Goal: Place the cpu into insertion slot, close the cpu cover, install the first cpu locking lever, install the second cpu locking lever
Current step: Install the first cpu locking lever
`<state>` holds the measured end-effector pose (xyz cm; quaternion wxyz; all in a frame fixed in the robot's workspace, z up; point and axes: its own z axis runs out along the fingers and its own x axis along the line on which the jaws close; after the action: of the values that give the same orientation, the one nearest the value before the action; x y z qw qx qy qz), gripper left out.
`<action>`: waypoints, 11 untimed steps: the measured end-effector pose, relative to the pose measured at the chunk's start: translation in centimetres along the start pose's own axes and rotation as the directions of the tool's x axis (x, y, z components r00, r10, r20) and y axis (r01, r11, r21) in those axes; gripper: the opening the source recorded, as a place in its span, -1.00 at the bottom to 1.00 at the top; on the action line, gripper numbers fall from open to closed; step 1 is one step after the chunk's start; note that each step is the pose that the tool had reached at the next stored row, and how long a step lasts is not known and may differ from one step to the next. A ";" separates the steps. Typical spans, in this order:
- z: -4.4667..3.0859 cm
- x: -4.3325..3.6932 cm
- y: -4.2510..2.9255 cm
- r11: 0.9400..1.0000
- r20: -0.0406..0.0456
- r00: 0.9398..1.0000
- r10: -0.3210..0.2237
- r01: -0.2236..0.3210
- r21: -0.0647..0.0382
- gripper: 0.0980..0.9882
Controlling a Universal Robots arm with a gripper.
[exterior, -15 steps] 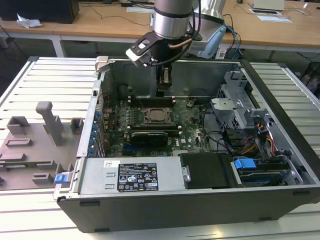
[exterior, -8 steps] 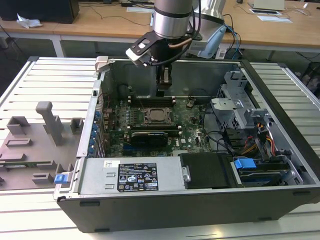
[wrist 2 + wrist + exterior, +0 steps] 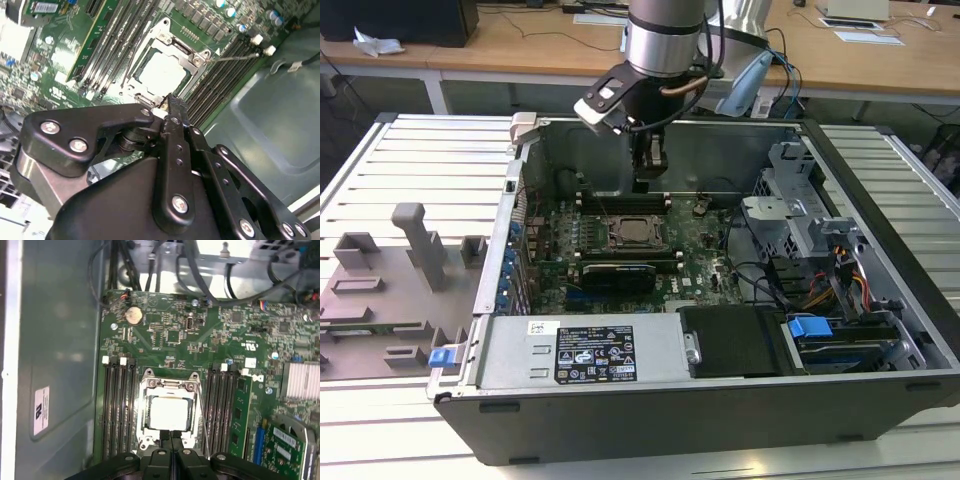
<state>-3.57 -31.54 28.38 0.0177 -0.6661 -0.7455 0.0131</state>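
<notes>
The cpu (image 3: 171, 413) already sits in the insertion slot (image 3: 144, 444), and the cpu cover (image 3: 169, 386) looks folded down around it. The gripper (image 3: 171, 432) hangs just above the socket's middle, fingers together and empty. One locking lever (image 3: 235, 57) juts sideways, seemingly unlatched, so the levers look left to do.

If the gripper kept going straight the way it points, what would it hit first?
Most likely the cpu itself: the gripper hangs over the socket's middle, judging by both wrist views, though depth is unclear.
</notes>
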 end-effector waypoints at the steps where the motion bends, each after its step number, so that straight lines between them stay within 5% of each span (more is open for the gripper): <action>1: 0.00 0.00 0.00 1.000 0.001 1.000 -0.016 0.016 0.000 -0.98; 8: 0.00 0.00 0.00 0.984 0.007 0.984 -0.176 0.176 0.002 -0.98; 11: 0.00 0.00 0.00 0.972 0.010 0.972 -0.236 0.236 0.003 -0.98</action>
<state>-3.57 -31.54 28.38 0.0161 -0.5726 -0.8195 0.0150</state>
